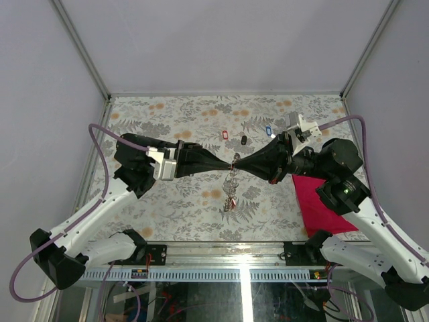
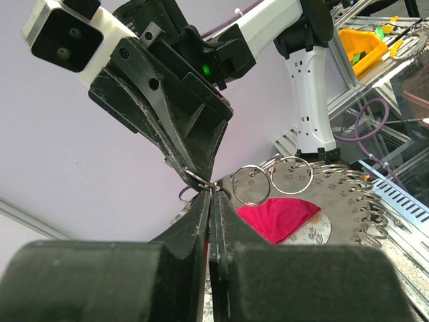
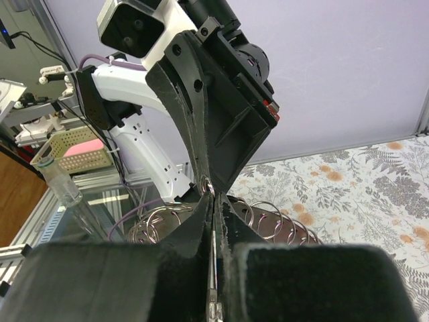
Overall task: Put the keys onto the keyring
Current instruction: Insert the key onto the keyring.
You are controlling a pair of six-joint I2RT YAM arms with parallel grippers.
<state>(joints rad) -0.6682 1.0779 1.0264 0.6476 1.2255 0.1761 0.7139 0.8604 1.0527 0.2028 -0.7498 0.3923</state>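
I am holding the keyring [image 1: 231,188] clenched between the left hand [image 1: 226,164] and right hand [image 1: 243,164], dangling over the worktop [image 1: 167,201], and am planning a slow, steady pull, the keys [image 1: 225,134] lying just beyond the keyring.

Red key [image 1: 225,135], floral table [image 1: 174,114]

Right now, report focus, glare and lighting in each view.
Top view: even light, sharp, keyring small but clear. Left wrist view: left gripper near, dark and blurred; its rings glint brightly. Right wrist view: right gripper dark and soft up close; table pattern crisp.
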